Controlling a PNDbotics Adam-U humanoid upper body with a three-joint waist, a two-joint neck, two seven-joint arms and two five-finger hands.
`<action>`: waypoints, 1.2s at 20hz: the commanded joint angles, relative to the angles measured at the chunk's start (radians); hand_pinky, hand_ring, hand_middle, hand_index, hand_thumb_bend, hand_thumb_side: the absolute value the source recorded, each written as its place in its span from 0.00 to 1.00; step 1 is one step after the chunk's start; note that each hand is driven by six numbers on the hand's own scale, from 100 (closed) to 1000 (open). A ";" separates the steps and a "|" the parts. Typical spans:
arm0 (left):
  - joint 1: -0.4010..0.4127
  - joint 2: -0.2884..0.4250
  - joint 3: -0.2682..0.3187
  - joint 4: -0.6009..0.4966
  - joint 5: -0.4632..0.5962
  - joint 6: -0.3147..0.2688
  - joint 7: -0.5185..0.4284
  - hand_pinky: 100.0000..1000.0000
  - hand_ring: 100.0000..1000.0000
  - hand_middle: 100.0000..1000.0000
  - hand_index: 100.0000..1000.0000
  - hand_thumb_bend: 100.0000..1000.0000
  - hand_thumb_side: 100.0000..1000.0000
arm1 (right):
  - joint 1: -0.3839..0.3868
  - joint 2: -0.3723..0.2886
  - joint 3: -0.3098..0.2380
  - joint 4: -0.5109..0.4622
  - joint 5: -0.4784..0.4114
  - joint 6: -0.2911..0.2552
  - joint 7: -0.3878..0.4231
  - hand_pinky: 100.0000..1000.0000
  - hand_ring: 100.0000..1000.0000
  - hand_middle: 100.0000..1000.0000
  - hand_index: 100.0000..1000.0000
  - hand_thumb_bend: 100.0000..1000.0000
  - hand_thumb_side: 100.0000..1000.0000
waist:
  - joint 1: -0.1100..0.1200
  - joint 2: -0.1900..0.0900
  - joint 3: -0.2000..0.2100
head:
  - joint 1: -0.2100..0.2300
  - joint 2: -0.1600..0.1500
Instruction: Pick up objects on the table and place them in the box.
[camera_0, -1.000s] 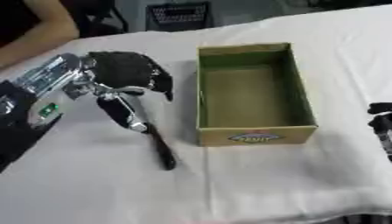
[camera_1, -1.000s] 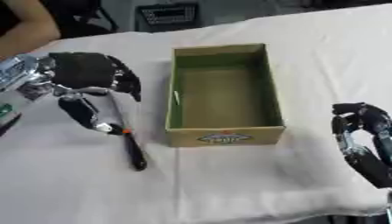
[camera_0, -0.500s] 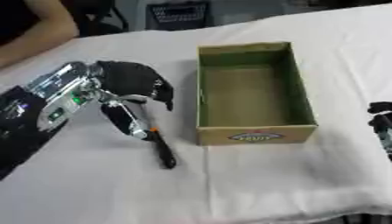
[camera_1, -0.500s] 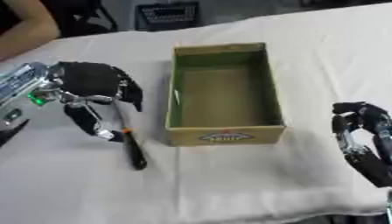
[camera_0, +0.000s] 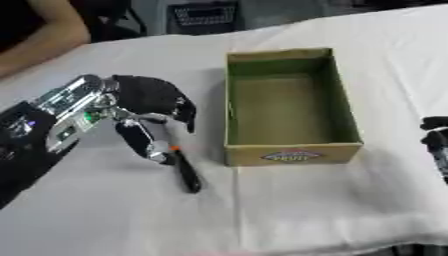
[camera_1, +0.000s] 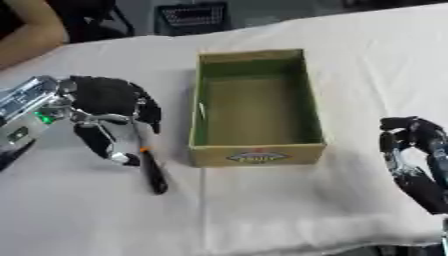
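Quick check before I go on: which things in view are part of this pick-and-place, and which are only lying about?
Part of the job:
- black-handled tool with an orange band, lying on the cloth left of the box
- open cardboard box, nothing visible inside
- left hand, over the tool's upper end

Lying about:
- right hand, idle at the right edge
- dark crate beyond the table

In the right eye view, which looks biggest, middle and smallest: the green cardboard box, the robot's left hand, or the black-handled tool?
1. Open green cardboard box, largest.
2. The robot's black left hand, middle.
3. Slim black-handled tool with an orange band, smallest; its upper end is hidden under the hand.
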 joint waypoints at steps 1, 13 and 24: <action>-0.004 0.012 0.003 0.003 -0.001 -0.006 0.003 0.64 0.67 0.64 0.71 0.50 0.51 | -0.001 -0.015 0.001 -0.012 0.000 -0.003 0.002 0.45 0.54 0.62 0.76 0.13 0.76 | -0.002 -0.013 0.000 | 0.010 -0.001; 0.008 0.004 -0.011 0.001 -0.006 -0.020 0.027 0.63 0.64 0.58 0.69 0.49 0.49 | -0.002 -0.016 -0.001 -0.014 0.001 -0.003 0.001 0.45 0.54 0.62 0.76 0.13 0.76 | -0.002 -0.014 -0.001 | 0.006 -0.009; 0.044 -0.001 -0.013 -0.028 -0.112 -0.041 0.090 0.63 0.63 0.56 0.67 0.52 0.47 | -0.002 -0.016 -0.002 -0.015 0.002 -0.002 -0.001 0.45 0.54 0.62 0.76 0.13 0.76 | -0.004 -0.012 0.001 | 0.004 -0.009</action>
